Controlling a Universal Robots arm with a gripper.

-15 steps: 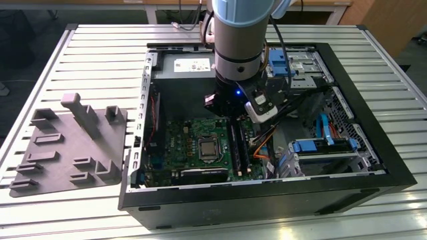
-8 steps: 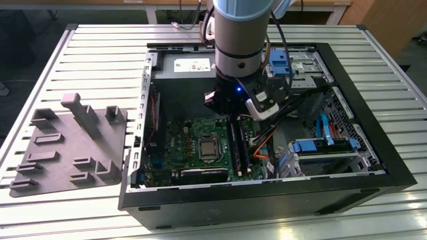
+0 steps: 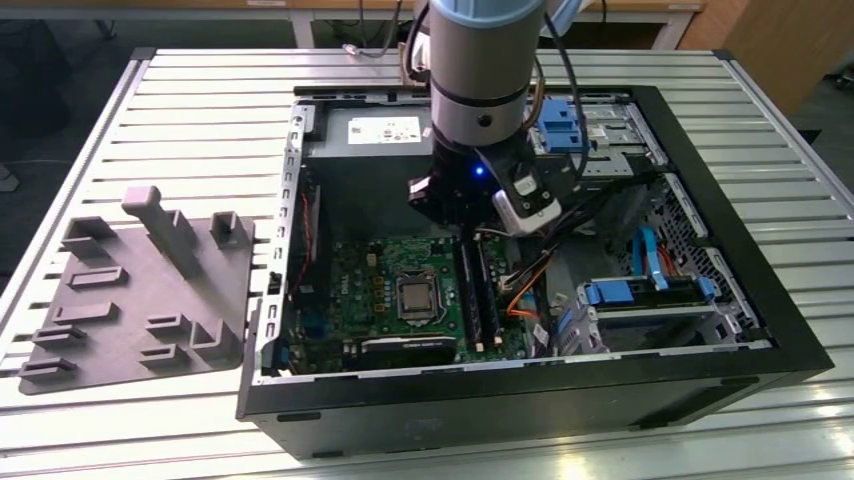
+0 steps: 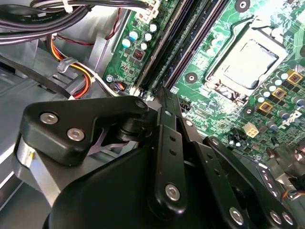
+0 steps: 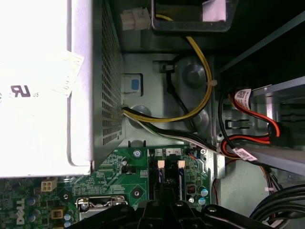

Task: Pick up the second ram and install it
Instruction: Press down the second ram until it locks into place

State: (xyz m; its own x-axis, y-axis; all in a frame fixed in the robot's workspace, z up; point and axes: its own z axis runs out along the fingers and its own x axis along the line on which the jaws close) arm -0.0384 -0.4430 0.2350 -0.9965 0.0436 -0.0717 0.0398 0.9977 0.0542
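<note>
My gripper (image 3: 463, 238) hangs inside the open computer case (image 3: 747, 330), over the far end of the motherboard's black memory slots (image 3: 478, 295). Its fingers are shut, drawn together into one narrow tip (image 4: 162, 90) just above the slots' end (image 4: 147, 83). In the first wrist view the gripper (image 5: 164, 200) sits right over the two white-tabbed slots (image 5: 160, 179). Long dark strips lie along the slots; I cannot tell which is the second ram, nor whether the fingers touch it. The green motherboard (image 3: 380, 270) with its processor socket (image 3: 418, 297) lies beside the slots.
A dark grey moulded tray (image 3: 134, 300) with upright posts lies on the slatted table at the exterior view's left. Inside the case are the power supply (image 3: 380, 130), blue drive brackets (image 3: 621, 292) and bundles of orange, yellow and black cables (image 3: 527, 300) close to the slots.
</note>
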